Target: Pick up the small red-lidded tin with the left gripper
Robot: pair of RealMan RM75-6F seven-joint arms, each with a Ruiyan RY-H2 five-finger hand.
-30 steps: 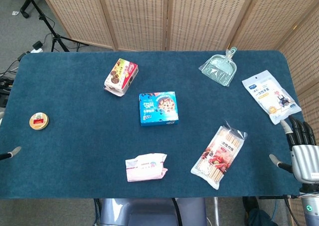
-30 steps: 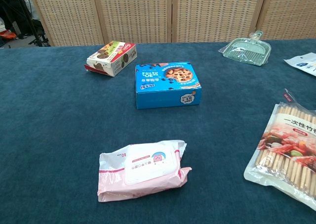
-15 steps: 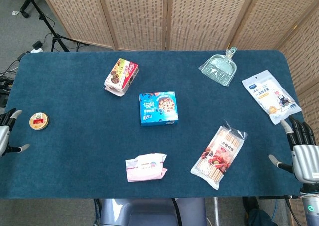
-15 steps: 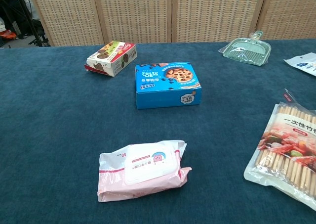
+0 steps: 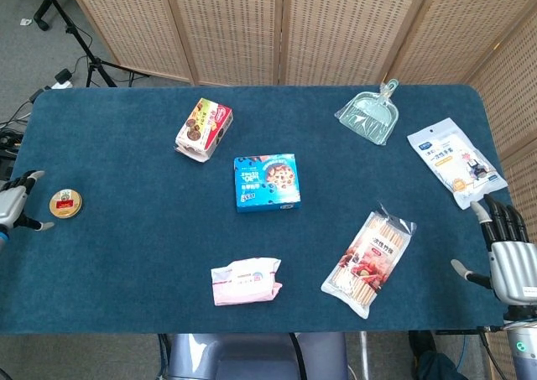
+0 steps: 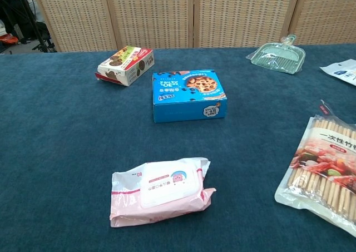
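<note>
The small round tin with a red lid (image 5: 65, 203) lies flat on the blue table (image 5: 134, 254) near its left edge, seen only in the head view. My left hand (image 5: 15, 206) hovers just left of the tin, fingers spread, holding nothing and apart from it. My right hand (image 5: 508, 254) stays at the table's right front corner, fingers spread and empty. The chest view shows neither hand nor the tin.
A chocolate snack box (image 5: 204, 128) lies at the back left and a blue cookie box (image 5: 267, 181) in the middle. A pink wipes pack (image 5: 246, 281) and a bag of bamboo skewers (image 5: 369, 252) lie near the front. A green dustpan (image 5: 369, 113) and a white pouch (image 5: 456, 162) sit at the right.
My left hand has come in from the front left edge and moved back toward the tin, now level with it. The right hand has barely moved.
</note>
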